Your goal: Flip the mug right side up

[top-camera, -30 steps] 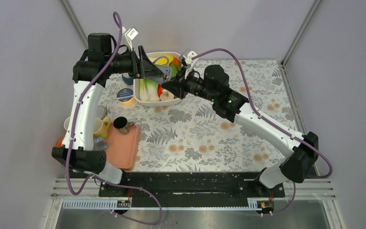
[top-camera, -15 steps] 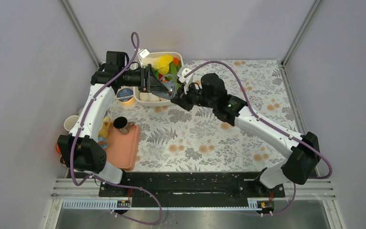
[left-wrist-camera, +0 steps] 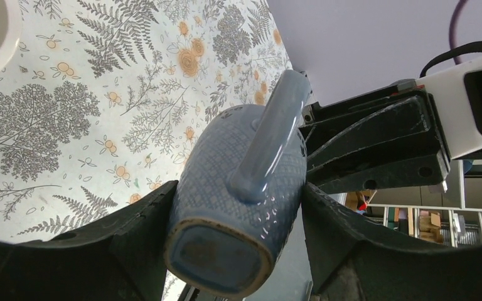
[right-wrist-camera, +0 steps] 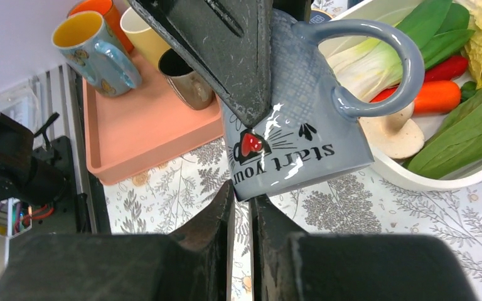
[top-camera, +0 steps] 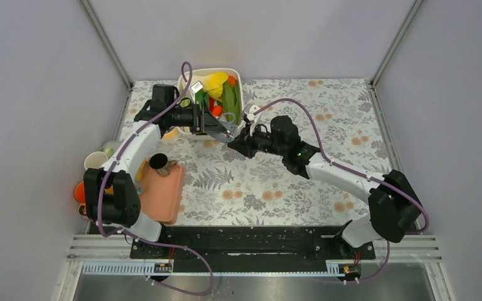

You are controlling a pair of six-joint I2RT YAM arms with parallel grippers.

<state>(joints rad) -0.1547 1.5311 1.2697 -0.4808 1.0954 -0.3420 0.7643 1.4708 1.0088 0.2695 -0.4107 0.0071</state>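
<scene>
The two arms meet over the far middle of the counter [top-camera: 326,188], where the left claw [top-camera: 226,125], the mug [right-wrist-camera: 301,138] and the right claw [right-wrist-camera: 241,194] form one knot that blocks passage. Just behind it stands the white tub [top-camera: 237,76] of vegetables; the gap between mug and tub looks tight, perhaps none. The pink tray [top-camera: 166,194] and cups [right-wrist-camera: 94,44] fill the near left. The right arm [top-camera: 345,175] slants across the right half. The near middle and far right corner lie open.

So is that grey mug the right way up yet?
Not yet: the mug hangs tipped above the table, lettering upside down in the right wrist view, base turned toward the left gripper clasping it.
</scene>
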